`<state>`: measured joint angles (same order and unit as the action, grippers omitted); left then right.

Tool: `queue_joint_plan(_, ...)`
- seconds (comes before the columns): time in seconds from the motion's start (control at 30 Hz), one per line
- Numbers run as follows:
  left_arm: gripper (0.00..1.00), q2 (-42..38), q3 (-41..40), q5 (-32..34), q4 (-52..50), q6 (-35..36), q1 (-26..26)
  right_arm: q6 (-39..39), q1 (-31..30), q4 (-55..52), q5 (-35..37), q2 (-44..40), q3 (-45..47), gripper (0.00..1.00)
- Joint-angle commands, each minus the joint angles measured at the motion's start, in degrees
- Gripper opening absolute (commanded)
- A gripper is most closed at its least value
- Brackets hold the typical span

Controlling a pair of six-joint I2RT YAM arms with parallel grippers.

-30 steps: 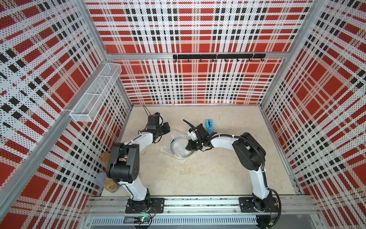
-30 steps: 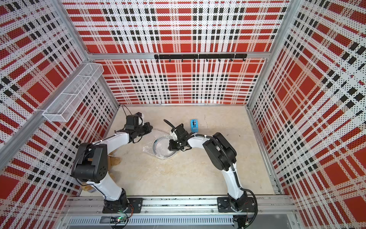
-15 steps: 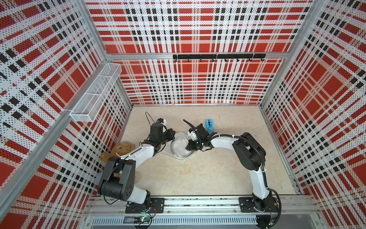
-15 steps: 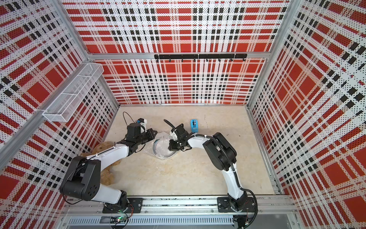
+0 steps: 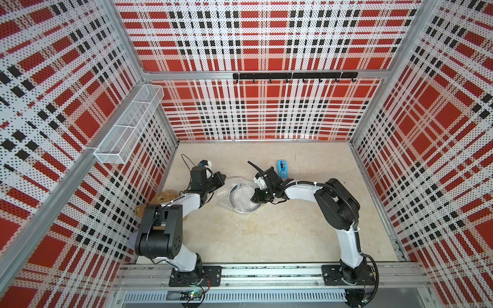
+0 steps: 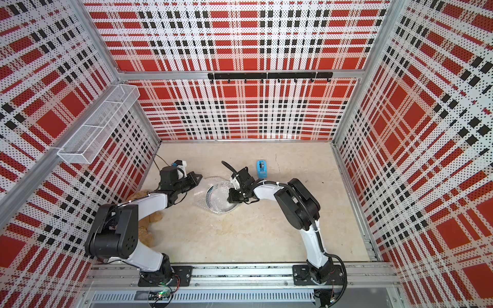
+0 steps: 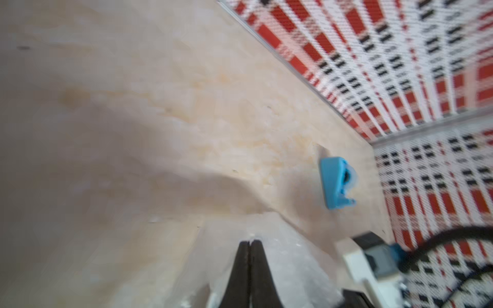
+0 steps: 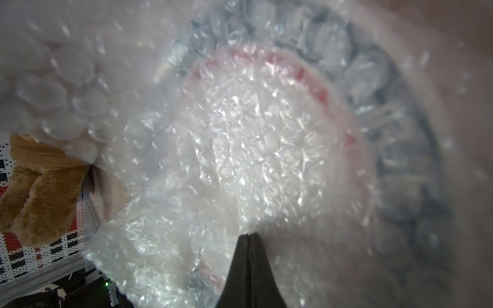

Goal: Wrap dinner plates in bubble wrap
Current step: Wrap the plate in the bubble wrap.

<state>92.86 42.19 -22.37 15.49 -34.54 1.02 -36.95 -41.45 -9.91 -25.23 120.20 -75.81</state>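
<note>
Right wrist view shows one dinner plate (image 8: 322, 92) lying on the counter (image 5: 266, 234) under one sheet of bubble wrap (image 8: 160, 240); its red band and dark rim blur through the film. The right end effector (image 8: 249, 236) has its fingers pressed together, tips on the wrap over the plate. Whether film is caught between them cannot be told. The left end effector (image 7: 250, 243), second of the two, is likewise pressed together in the air near the wrap's edge, clear of the plate. One blue tape dispenser (image 5: 282, 168) stands near the right wrist. One brown plush toy (image 8: 40, 186) lies by the left wall.
</note>
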Motion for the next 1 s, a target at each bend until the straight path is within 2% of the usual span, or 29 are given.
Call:
queue_joint_plan(0.0,0.0,7.2,5.9,4.0,-6.4,0.3,3.8,-0.4,0.3,-7.3,2.8,1.6,2.5,0.0)
queue_joint_plan(0.03,0.03,9.4,7.5,4.1,-7.4,0.4,4.4,-0.4,0.3,-7.4,2.8,1.6,2.5,0.0)
queue_joint_plan(0.1,0.3,12.6,11.4,3.8,-9.6,0.5,5.2,-0.4,0.4,-7.6,2.7,1.6,2.8,0.0)
queue_joint_plan(0.13,0.35,12.9,12.7,4.3,-10.9,0.7,5.2,-0.4,0.4,-7.6,2.8,1.5,2.8,0.0)
queue_joint_plan(0.23,0.44,9.2,15.8,10.8,-15.6,1.0,4.8,-0.4,0.4,-7.7,2.9,1.7,2.7,0.0)
queue_joint_plan(0.3,0.47,5.2,16.7,16.0,-18.7,-0.3,4.4,-0.4,0.3,-7.9,3.0,1.7,2.4,0.0)
queue_joint_plan(0.4,0.52,-0.3,16.9,19.9,-19.3,-1.5,-0.4,-0.1,0.4,-8.3,2.9,1.9,2.0,0.0)
queue_joint_plan(0.53,0.49,-0.1,18.8,22.4,-21.0,-2.6,-11.3,-0.1,0.4,-8.5,2.8,2.3,1.7,0.0)
queue_joint_plan(0.6,0.44,2.0,18.5,20.3,-20.9,-4.6,-13.8,-0.1,0.4,-8.5,2.8,2.2,1.9,0.0)
queue_joint_plan(0.67,0.37,4.7,17.2,16.0,-18.1,-7.0,-14.7,-0.1,0.4,-8.5,2.9,2.1,2.0,0.0)
queue_joint_plan(0.83,0.32,10.8,15.2,8.6,-12.1,-8.9,-14.8,-0.2,0.4,-8.3,2.6,2.4,1.9,0.0)
queue_joint_plan(0.97,0.29,13.6,13.5,10.1,-11.1,-8.1,-14.7,-0.3,0.5,-8.1,2.7,2.3,2.2,0.0)
